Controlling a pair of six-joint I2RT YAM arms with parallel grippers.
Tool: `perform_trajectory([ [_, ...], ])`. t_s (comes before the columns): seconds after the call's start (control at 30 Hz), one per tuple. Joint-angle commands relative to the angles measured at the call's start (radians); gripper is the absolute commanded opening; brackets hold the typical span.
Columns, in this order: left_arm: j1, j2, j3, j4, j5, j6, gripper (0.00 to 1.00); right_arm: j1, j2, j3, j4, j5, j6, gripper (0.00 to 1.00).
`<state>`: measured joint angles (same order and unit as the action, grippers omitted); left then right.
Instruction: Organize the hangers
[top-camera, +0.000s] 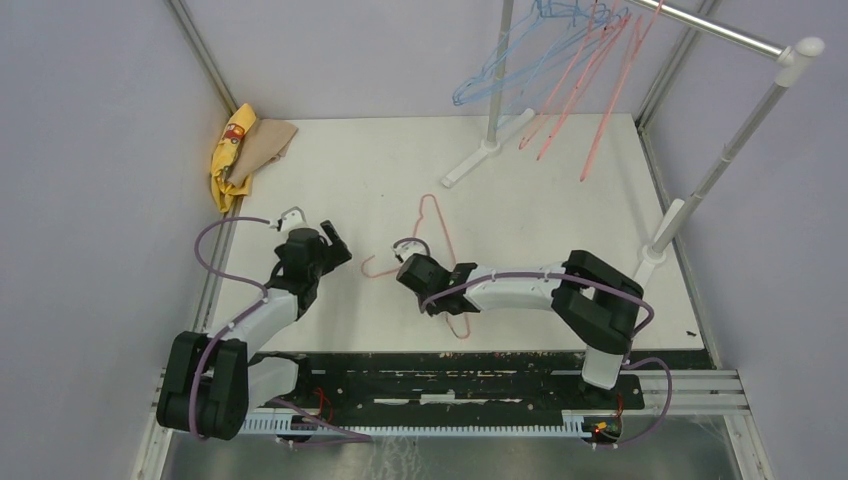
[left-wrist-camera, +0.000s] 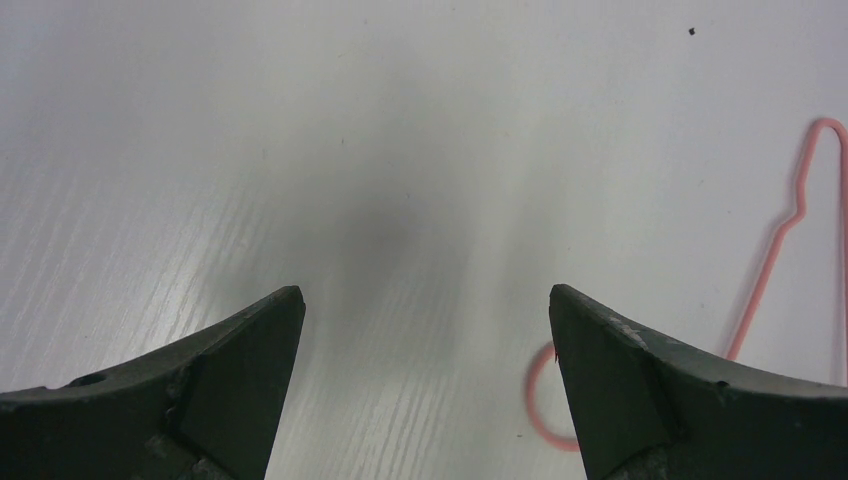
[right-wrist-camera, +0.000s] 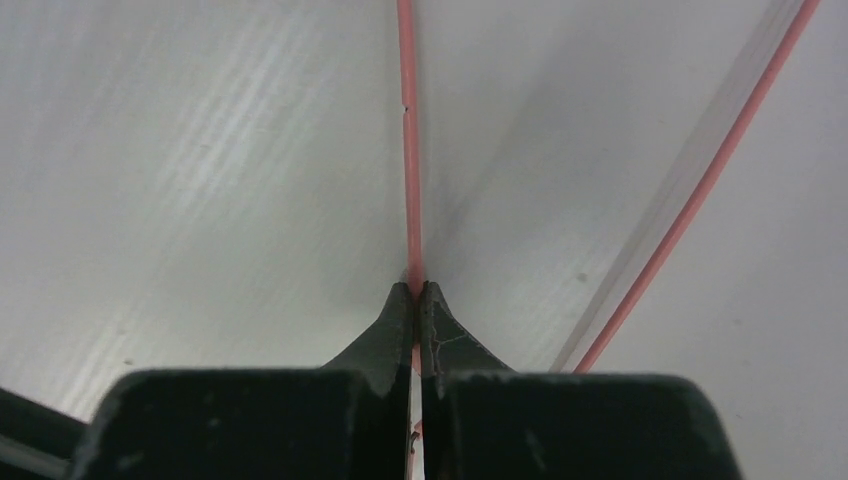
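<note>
Several hangers (top-camera: 573, 80) hung on the rack (top-camera: 720, 28), upper right of the frame. One pink hanger (top-camera: 443, 232) lay at centre, pinched in my right gripper (right-wrist-camera: 415, 292). My left gripper (left-wrist-camera: 425, 290) gaped, holding nothing.

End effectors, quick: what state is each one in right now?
Left end effector: open, nothing between its fingers.
Right end effector: closed on the wire of the pink hanger.

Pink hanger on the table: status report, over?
Right gripper shut on pink hanger. Left gripper open, empty. Other hangers on rack. Nothing in the way.
</note>
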<state>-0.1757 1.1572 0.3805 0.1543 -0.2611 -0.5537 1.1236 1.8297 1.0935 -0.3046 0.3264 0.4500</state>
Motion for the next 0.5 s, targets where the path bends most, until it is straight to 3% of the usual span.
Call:
perform_trajectory([
  [0.0,0.005,-0.065,0.021,0.000,-0.040,0.027,0.99,-0.085,-0.140,-0.037,-0.094,0.114,-0.038,0.01],
  [0.17,0.007,-0.144,-0.003,-0.016,-0.109,-0.002,0.99,-0.161,-0.338,-0.097,-0.148,0.044,-0.069,0.01],
  [0.3,0.006,-0.138,-0.003,-0.007,-0.081,-0.007,0.99,-0.195,-0.531,-0.111,-0.160,-0.129,-0.073,0.01],
  [0.47,0.006,-0.104,0.005,0.003,-0.059,-0.012,0.99,-0.202,-0.646,-0.027,-0.151,-0.383,-0.051,0.01],
])
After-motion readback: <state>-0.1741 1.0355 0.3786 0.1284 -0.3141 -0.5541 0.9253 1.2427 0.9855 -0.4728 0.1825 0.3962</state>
